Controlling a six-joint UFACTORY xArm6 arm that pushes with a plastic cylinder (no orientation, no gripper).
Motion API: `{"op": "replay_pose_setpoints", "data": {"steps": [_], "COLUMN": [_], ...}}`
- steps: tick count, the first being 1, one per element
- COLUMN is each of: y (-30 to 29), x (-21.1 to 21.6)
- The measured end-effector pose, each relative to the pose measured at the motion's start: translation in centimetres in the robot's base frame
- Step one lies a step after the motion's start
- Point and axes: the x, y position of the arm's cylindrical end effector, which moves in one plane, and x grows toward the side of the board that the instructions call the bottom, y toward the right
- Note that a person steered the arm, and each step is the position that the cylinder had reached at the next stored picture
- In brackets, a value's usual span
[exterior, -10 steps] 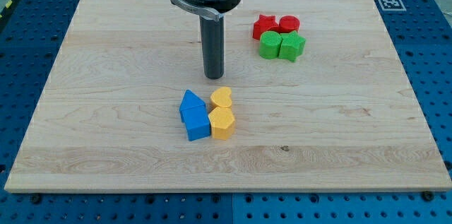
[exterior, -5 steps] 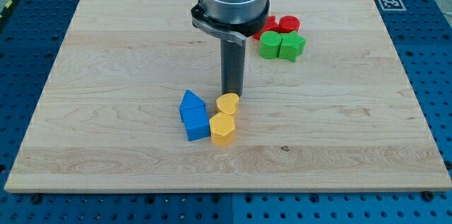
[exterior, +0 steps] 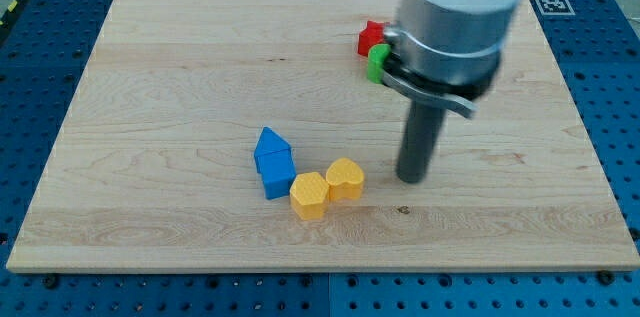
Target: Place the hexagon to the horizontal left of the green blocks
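The yellow hexagon lies low in the middle of the board, touching the yellow heart on its right. My tip stands on the board to the right of the heart, a short gap away. The green blocks sit near the view's top right, mostly hidden behind the arm; only a green edge shows.
Two blue blocks stand just left of the hexagon, touching it. A red star-shaped block shows beside the green one, partly hidden by the arm. A marker tag is at the board's top right corner.
My tip swept from above the yellow heart down and to the right. The heart moved right and down; the hexagon shifted slightly left and down. The arm now covers the green and red blocks.
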Motion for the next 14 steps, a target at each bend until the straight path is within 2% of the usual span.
{"op": "replay_pose_setpoints", "data": {"steps": [1,2,3,5,6,7,8,9,11,13,14], "y": [-1.3,-4.8,-8.8,-8.9,-8.9,-8.9,-9.3,-12.4,-10.1,-9.9,-7.0], "x": [6.0,7.6,7.3,6.9,3.9,3.7,7.2,5.7,-1.6,-3.9,-3.9]}}
